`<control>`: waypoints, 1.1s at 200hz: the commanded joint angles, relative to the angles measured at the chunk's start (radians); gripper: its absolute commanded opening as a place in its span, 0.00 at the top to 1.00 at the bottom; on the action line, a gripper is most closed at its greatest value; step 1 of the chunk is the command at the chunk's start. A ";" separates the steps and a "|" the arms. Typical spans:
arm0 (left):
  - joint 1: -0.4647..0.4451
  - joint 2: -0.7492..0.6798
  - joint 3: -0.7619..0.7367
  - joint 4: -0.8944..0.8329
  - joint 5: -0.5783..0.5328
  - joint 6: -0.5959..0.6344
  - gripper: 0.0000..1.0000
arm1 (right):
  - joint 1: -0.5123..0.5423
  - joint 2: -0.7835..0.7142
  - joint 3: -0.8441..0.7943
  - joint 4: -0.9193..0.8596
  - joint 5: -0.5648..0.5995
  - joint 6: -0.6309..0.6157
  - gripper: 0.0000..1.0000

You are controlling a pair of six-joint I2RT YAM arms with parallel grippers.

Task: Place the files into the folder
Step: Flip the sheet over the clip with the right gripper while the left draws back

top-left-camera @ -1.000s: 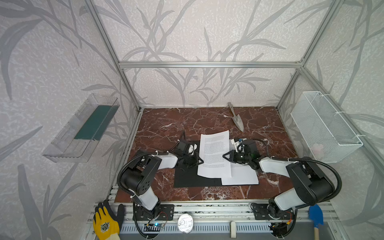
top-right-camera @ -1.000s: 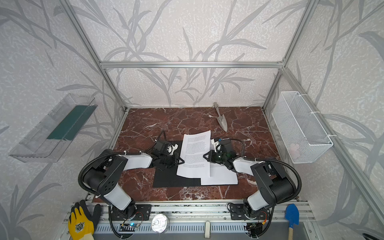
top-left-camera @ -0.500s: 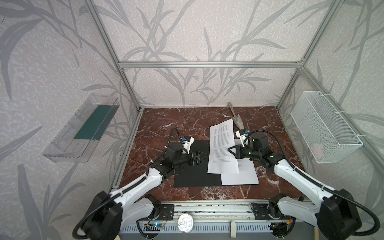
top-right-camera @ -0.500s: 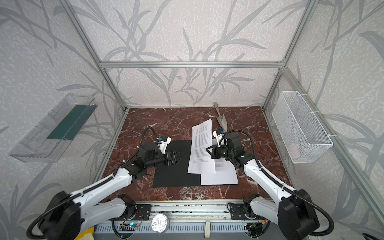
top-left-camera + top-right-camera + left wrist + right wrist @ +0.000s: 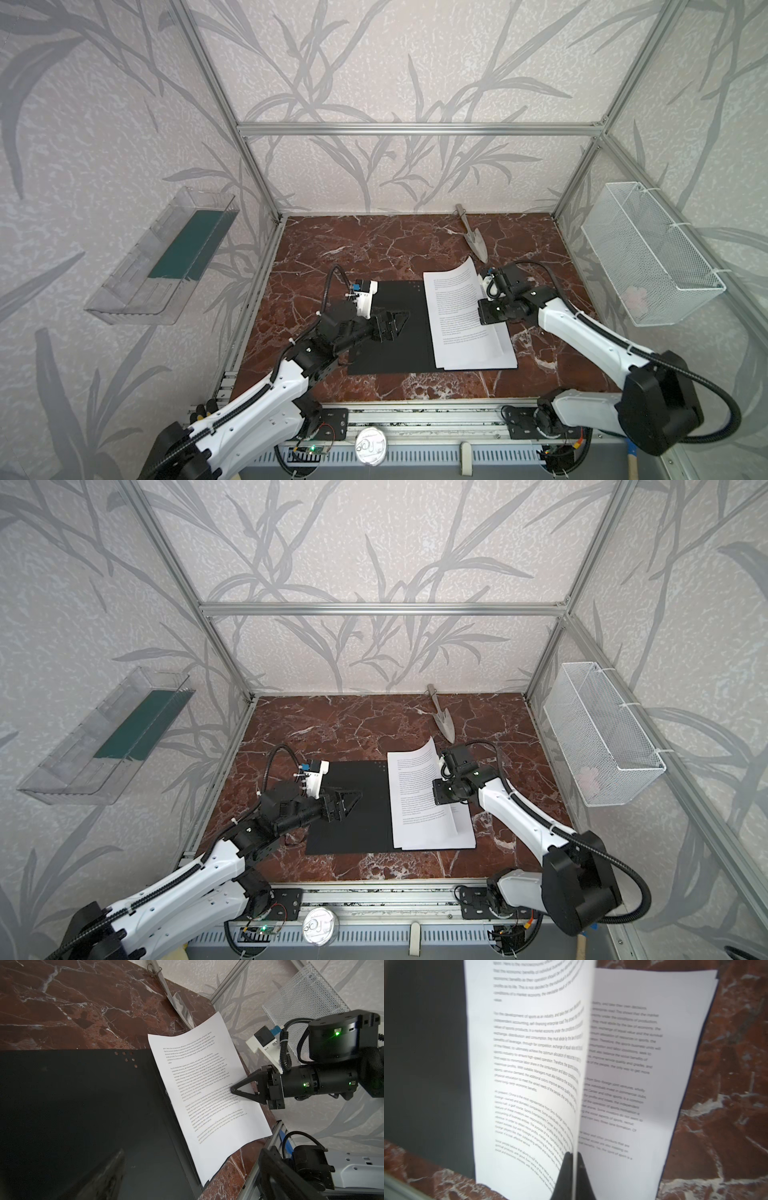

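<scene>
Clamping right gripper (image 5: 232,1090) on top printed sheet (image 5: 451,291), curled above stack (image 5: 498,353) on black folder (image 5: 386,353) by front edge of tabletop (image 5: 357,245). Hovering left gripper (image 5: 397,323), jaws apart, over folder. Risking creasing from one-edge pinch.

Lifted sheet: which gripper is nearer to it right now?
Right. The right gripper has its fingers shut on the lifted sheet at its outer edge. The left gripper hangs open over the bare half of the folder, beside the sheet and clear of it.
</scene>
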 commanded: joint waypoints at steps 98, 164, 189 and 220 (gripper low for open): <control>-0.029 0.038 0.006 0.147 0.144 0.020 0.01 | 0.031 -0.055 -0.027 -0.016 0.249 0.008 1.00; -0.050 0.063 0.020 0.138 0.143 0.035 0.01 | 0.031 -0.054 -0.028 -0.017 0.150 -0.005 1.00; -0.050 0.069 0.023 0.134 0.141 0.038 0.01 | 0.030 -0.058 -0.034 -0.008 0.115 -0.004 1.00; -0.051 0.072 0.022 0.131 0.136 0.040 0.01 | 0.031 -0.067 -0.036 0.000 0.103 -0.003 1.00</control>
